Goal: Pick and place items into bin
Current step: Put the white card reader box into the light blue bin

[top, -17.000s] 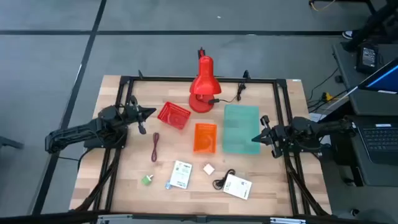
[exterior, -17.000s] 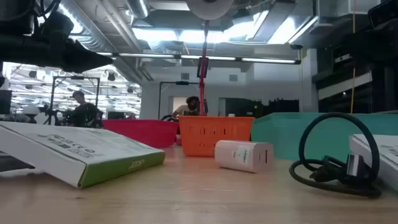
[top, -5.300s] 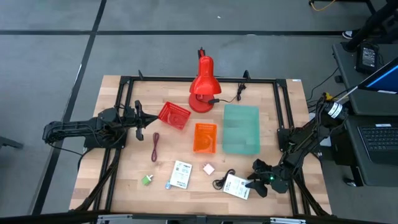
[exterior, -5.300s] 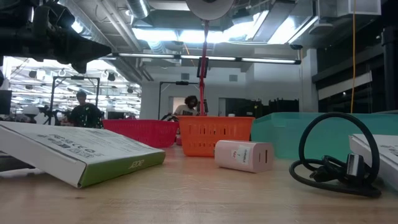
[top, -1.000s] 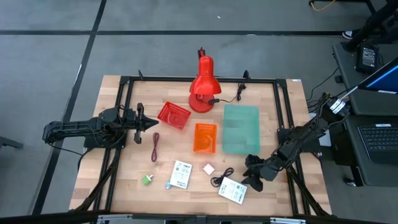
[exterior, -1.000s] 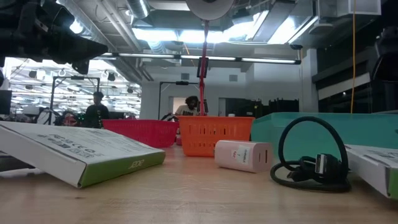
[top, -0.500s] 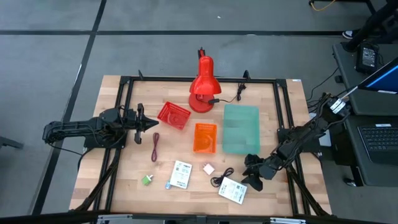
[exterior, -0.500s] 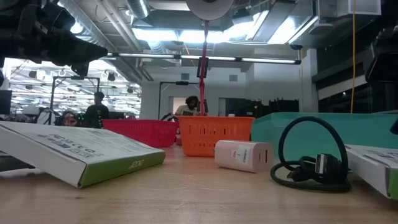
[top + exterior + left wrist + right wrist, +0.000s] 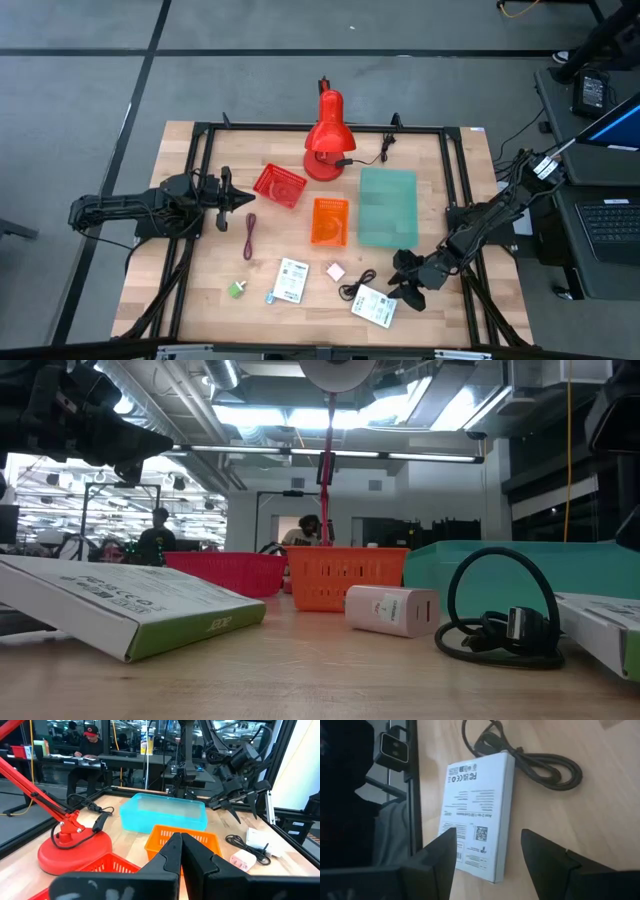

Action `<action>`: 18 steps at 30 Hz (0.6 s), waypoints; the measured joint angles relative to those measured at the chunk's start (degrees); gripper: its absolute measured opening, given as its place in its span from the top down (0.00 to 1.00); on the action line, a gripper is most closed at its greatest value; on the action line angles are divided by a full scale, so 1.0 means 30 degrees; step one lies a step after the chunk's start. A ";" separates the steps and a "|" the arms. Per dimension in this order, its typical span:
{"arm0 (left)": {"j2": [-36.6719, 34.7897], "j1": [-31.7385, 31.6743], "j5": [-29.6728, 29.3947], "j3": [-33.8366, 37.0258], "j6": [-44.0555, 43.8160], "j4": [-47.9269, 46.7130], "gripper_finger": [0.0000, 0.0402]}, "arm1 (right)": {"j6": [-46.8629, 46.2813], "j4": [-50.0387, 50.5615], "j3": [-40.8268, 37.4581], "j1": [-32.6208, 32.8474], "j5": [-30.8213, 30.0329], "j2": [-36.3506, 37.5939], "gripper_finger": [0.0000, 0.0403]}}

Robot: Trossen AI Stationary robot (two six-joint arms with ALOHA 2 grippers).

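My right gripper (image 9: 397,283) hangs over the near-right packet (image 9: 375,305); coiled cable (image 9: 356,288) touches the packet's far-left edge.
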State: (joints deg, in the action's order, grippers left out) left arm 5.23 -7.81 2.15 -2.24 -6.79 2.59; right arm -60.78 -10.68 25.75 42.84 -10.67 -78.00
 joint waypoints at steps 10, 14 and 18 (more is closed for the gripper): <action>0.0000 0.0004 0.0320 -0.0006 0.0371 0.0007 0.99 | 0.0437 0.0189 0.0004 0.0004 -0.0274 0.0000 0.50; 0.0000 0.0006 0.0332 -0.0002 0.0466 0.0058 0.99 | 0.0429 0.0177 0.0004 0.0004 -0.0579 0.0000 0.50; 0.0000 0.0006 0.1078 -0.0003 0.0415 0.0058 0.99 | 0.0135 0.0167 0.0004 0.0004 -0.0591 0.0000 0.50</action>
State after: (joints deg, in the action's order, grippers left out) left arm 5.23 -7.79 5.39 -2.25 -5.54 2.76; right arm -60.38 -10.17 25.76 42.85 -12.44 -78.00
